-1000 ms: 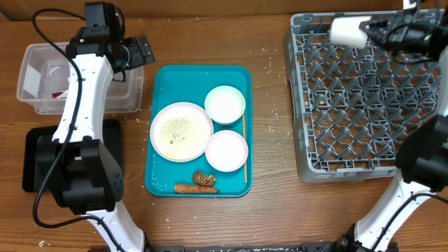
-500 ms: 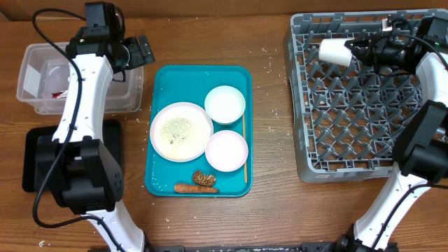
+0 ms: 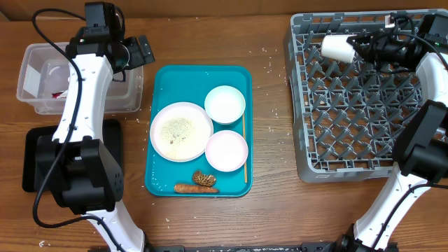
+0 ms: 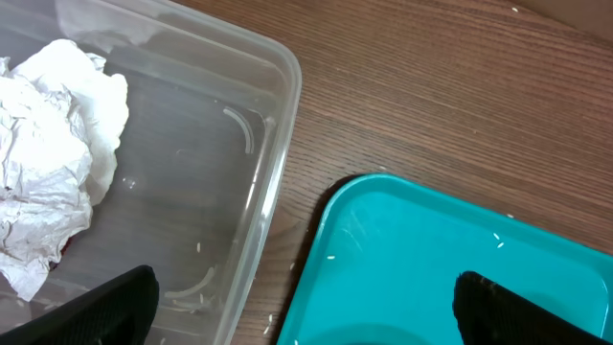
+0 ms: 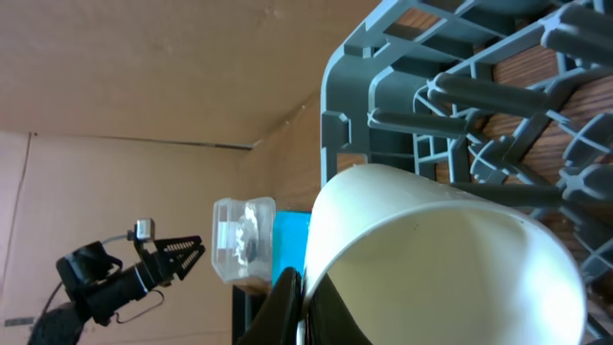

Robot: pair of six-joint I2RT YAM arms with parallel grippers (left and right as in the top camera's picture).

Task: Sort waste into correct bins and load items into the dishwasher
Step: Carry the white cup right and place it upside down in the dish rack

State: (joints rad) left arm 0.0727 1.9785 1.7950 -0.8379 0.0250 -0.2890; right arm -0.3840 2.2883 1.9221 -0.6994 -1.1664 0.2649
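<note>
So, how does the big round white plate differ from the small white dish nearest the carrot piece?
The big round white plate is wider than the small white dish. The plate carries scattered rice grains; the dish looks bare. Both are round, white and lie on the teal plastic tray.

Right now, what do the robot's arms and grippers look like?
Both the left arm and right arm have white tube-like links joined by bulky black joints, with thin black cables looping alongside. The left gripper and right gripper are black, each with two fingers.
</note>
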